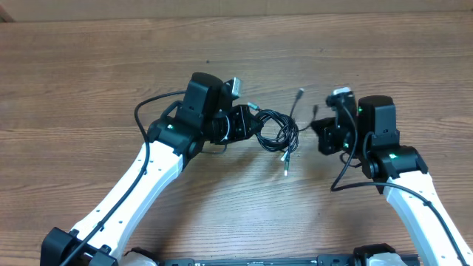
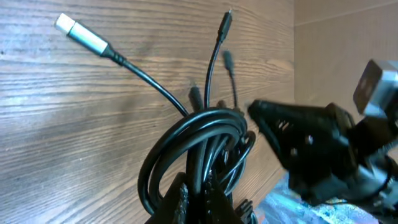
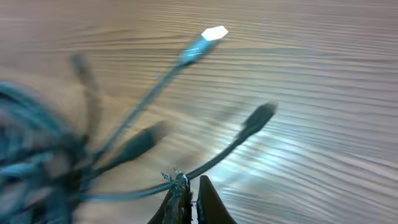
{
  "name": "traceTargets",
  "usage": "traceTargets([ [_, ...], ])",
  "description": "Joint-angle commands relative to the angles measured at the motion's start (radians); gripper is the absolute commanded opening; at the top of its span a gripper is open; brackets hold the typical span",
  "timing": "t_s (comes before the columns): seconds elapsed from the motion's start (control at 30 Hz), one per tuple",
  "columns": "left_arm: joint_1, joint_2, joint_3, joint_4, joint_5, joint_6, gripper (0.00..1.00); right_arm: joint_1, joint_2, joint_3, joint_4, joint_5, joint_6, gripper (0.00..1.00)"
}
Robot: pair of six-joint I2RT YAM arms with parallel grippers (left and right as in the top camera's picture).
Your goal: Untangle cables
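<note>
The cables point(image 1: 277, 131) form a black coiled bundle at mid-table, with loose plug ends point(image 1: 300, 94) fanning out towards the far side and the front. My left gripper point(image 1: 250, 122) is shut on the left side of the coil. In the left wrist view the loops point(image 2: 199, 127) rise from between its fingers point(image 2: 198, 180), and a silvery plug point(image 2: 74, 28) sticks up in the air above the wood. My right gripper point(image 1: 316, 131) is just right of the bundle. Its fingertips point(image 3: 191, 182) are shut on one thin cable point(image 3: 239, 135) that ends in a dark plug. The rest of that view is blurred.
The wooden table point(image 1: 89, 74) stretches wide on every side of the bundle; its back edge runs along the top of the overhead view. The two arms come in from the front edge, and the right gripper's black body point(image 2: 311, 146) stands close to the coil.
</note>
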Motion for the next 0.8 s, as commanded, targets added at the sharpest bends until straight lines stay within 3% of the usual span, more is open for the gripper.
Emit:
traceTargets([
  [0.0,0.0,-0.035,0.017,-0.006,0.034,0.015,0.04,-0.005,-0.002,0.014,0.002,0.31,0.014,0.04],
  [0.17,-0.001,-0.035,0.017,-0.006,0.035,0.015,0.04,-0.005,-0.002,0.014,0.002,0.373,0.013,0.04],
  [0.37,0.0,-0.035,0.017,-0.009,0.034,0.019,0.04,-0.005,-0.002,0.014,0.008,0.055,0.002,0.05],
  [0.4,0.0,-0.035,0.017,-0.01,0.034,0.019,0.04,-0.005,-0.002,0.014,0.011,-0.01,0.002,0.08],
  [0.47,0.0,-0.035,0.017,-0.018,0.034,0.019,0.04,-0.005,-0.002,0.014,0.018,-0.092,0.002,0.27],
  [0.53,0.0,-0.035,0.017,-0.025,0.034,0.019,0.04,-0.005,-0.002,0.014,0.025,-0.17,-0.018,0.36],
  [0.67,0.0,-0.035,0.017,-0.043,0.034,0.019,0.04,-0.005,-0.002,0.014,0.026,-0.371,-0.116,0.49],
  [0.77,0.0,-0.035,0.017,-0.043,0.034,0.014,0.04,-0.005,-0.002,0.014,0.025,-0.431,-0.152,0.5],
])
